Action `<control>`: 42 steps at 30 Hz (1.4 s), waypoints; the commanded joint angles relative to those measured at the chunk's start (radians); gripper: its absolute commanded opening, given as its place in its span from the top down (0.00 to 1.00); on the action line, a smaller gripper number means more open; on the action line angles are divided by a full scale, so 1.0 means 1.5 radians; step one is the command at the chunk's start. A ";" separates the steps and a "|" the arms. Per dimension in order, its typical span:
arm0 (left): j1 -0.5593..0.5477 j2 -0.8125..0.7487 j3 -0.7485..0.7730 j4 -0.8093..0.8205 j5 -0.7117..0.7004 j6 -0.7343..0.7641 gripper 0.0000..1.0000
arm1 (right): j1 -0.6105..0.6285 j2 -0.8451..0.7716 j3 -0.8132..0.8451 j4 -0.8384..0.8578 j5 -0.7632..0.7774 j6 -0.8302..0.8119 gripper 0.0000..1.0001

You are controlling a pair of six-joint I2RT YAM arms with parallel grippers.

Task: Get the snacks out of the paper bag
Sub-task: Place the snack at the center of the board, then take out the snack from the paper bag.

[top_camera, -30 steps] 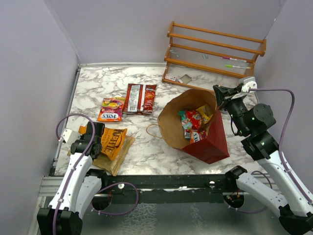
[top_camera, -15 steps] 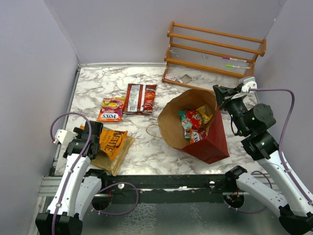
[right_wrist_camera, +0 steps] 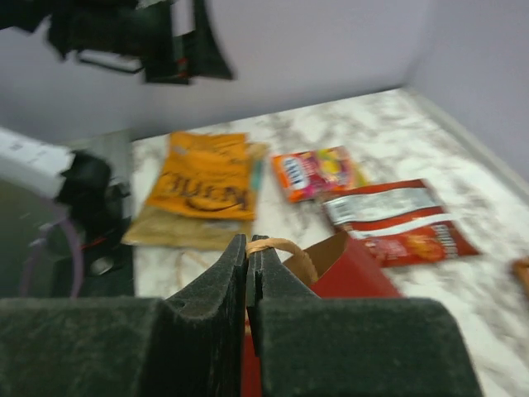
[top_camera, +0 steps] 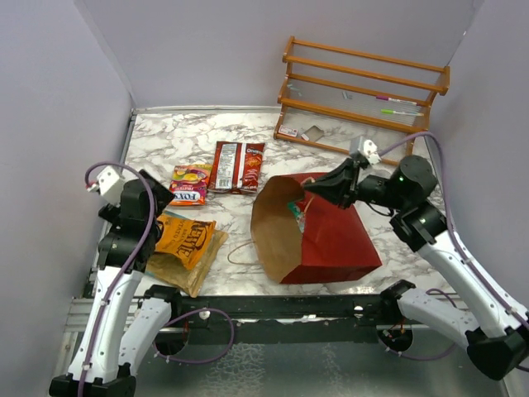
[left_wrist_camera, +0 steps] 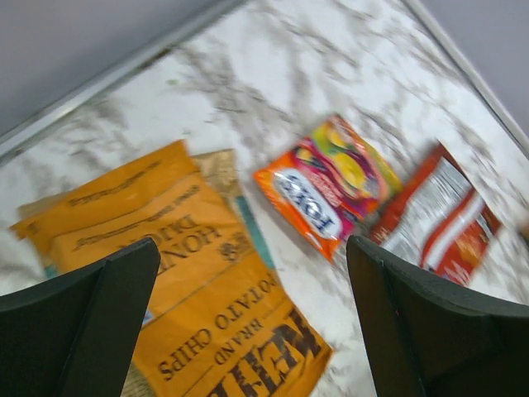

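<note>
Top external: red paper bag [top_camera: 331, 240], kraft inside, tipped on side, resting just below right gripper [top_camera: 312, 188], which pinches its handle [right_wrist_camera: 277, 245]. Left gripper [left_wrist_camera: 248, 273] spread wide, orange chip bag [top_camera: 183, 240] directly under it.

The paper bag [top_camera: 326, 244] is laid on its side at the near right of the tabletop [top_camera: 165, 136], its mouth turned to the left. A few snacks [top_camera: 295, 211] are seen just inside that mouth. Well apart to the left, at the near left edge, the chip bag [top_camera: 188, 238] is laid upon another flat packet [top_camera: 178, 275]. Beyond these, a small packet [top_camera: 188, 184] is set just left of a longer packet [top_camera: 238, 165]. The rack [top_camera: 364, 83] is placed at the far right, behind the paper bag.
</note>
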 commanded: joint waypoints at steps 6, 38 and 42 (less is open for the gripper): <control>-0.033 0.005 -0.076 0.448 0.740 0.191 0.01 | 0.002 0.012 0.009 -0.119 -0.124 -0.046 0.98; -0.633 0.321 -0.280 0.899 0.278 0.056 0.10 | 0.001 -0.234 -0.101 -0.308 0.239 -0.114 0.98; -0.641 0.385 -0.263 0.925 0.240 0.046 0.10 | 0.002 -0.301 -0.126 -0.314 0.286 -0.144 0.98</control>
